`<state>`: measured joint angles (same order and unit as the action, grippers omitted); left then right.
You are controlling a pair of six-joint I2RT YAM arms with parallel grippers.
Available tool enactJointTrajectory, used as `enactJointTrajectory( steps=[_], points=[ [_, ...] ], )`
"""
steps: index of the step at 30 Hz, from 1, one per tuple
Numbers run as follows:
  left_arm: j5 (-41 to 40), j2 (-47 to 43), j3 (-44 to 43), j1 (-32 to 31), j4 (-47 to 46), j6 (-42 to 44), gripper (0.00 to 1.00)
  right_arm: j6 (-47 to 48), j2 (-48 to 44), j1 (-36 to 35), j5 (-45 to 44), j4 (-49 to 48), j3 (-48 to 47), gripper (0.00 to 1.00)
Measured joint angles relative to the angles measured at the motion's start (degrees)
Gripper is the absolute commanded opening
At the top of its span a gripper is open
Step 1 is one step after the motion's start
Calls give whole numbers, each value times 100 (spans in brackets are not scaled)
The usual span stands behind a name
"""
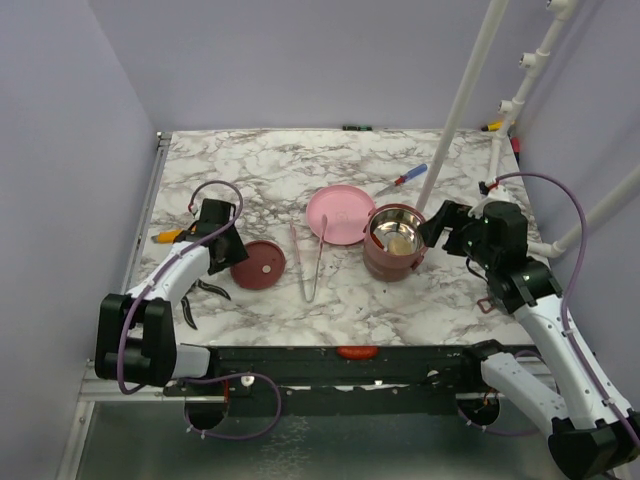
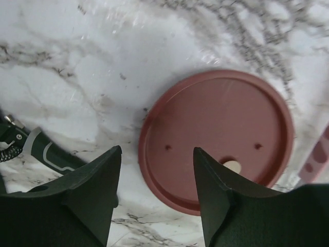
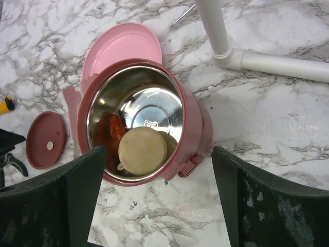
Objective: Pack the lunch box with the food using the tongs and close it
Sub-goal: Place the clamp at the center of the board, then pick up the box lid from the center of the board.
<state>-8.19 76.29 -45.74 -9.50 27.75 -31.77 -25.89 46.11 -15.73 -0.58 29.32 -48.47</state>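
Note:
The dusty-red lunch box point(image 1: 395, 243) stands uncovered right of centre. In its steel bowl point(image 3: 149, 110) lies food: red pieces point(image 3: 110, 131) and a tan round piece point(image 3: 143, 151). The slim pink tongs point(image 1: 308, 262) lie on the marble, held by neither gripper. A flat maroon lid point(image 2: 216, 139) lies left of them. My left gripper point(image 2: 157, 154) hovers open over that lid's near-left rim, nothing between its fingers. My right gripper point(image 3: 158, 152) stands wide open just right of the lunch box point(image 3: 198, 128), not touching it.
A pink plate point(image 1: 341, 213) lies behind the lunch box. A red-and-blue screwdriver point(image 1: 402, 180) lies further back. Black-handled pliers point(image 1: 205, 292) and a yellow-handled tool point(image 1: 165, 236) lie by the left arm. White pipes point(image 1: 462, 105) rise at the right.

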Motion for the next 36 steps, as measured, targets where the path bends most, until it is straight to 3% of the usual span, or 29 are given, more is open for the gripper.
enactJointTrajectory(
  steps=[7,15,20,23,32,36],
  points=[
    [114,76,409,269,216,164,45,35,83,0,-4,-116,0,88],
    [271,142,442,269,166,188,40,39,164,0,-7,-190,2,88],
    [387,352,442,269,87,223,21,42,164,0,-7,-249,2,88],
    [426,437,444,269,57,249,0,39,164,0,-7,-269,2,87],
    [404,-96,382,278,229,367,0,42,103,0,-219,-282,26,88],
    [404,-590,-227,245,525,490,0,90,229,0,-297,-310,-31,88]
  ],
)
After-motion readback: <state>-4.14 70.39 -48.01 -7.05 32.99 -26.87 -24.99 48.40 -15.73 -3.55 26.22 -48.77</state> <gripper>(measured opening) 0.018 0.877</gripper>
